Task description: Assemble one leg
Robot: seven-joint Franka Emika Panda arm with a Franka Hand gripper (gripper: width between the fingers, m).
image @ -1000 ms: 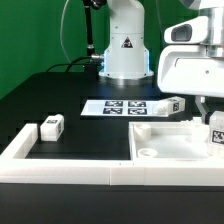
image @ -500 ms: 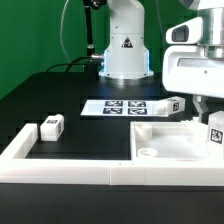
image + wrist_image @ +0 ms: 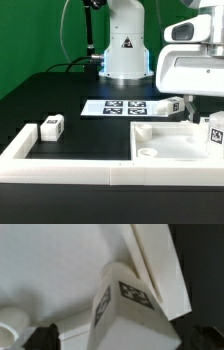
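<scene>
My gripper (image 3: 213,118) at the exterior view's right edge is open around a leg (image 3: 215,134), a chunky white block with square tags. The leg is upright over the right side of the large white panel (image 3: 165,140). In the wrist view the leg (image 3: 128,308) fills the middle between my dark fingers (image 3: 46,336), with the gripper (image 3: 125,341) open around its near end. The panel (image 3: 60,263) lies below, with its raised edge beside the leg and a round hole (image 3: 8,324) nearby. Whether the leg touches the panel I cannot tell.
A second leg (image 3: 52,126) lies at the exterior view's left, inside a low white frame (image 3: 60,168). A third leg (image 3: 176,104) rests by the marker board (image 3: 122,107). The robot base (image 3: 125,45) stands behind.
The gripper has opened wider around the upright leg at the exterior view's right edge. Nothing else has moved.
</scene>
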